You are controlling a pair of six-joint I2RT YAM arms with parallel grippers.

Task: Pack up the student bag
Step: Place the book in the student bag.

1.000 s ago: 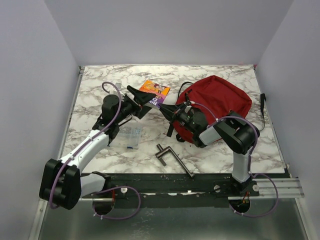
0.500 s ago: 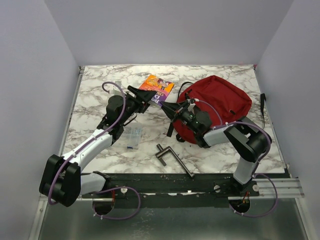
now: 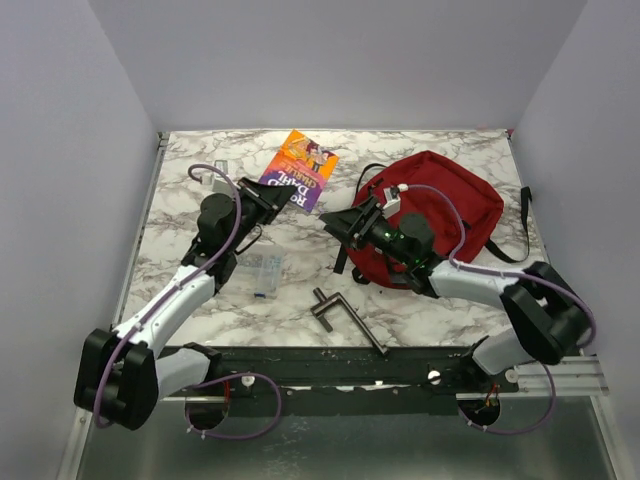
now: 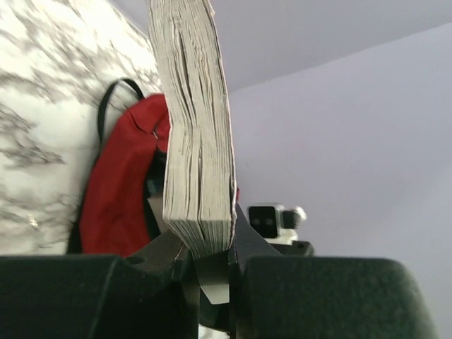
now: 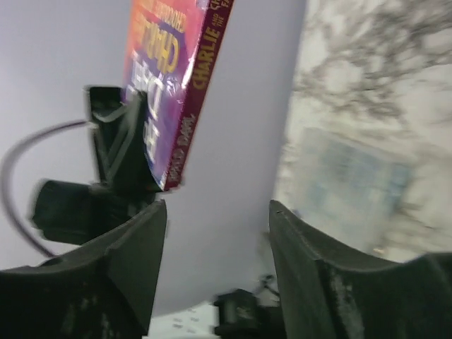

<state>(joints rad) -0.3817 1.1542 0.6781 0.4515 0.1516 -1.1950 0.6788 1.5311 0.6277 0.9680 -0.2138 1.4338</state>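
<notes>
Marble tabletop under lilac walls (image 3: 440,150), with the student bag (image 3: 455,200) slumped just behind the right gripper (image 3: 335,222).
Dark-red soft fabric, black zips, black straps looping out at both sides, right arm lying across its near part. Right jaws parted and empty, facing a book (image 3: 300,170) lifted off the table and clamped by its lower edge in the left gripper (image 3: 266,194). Behind the left jaws, beside that arm, a clear pouch (image 3: 262,272); toward the arm bases, a metal handle (image 3: 345,318).

Dark-red soft student bag (image 3: 455,205), black-strapped, lying slumped, right of centre
</notes>
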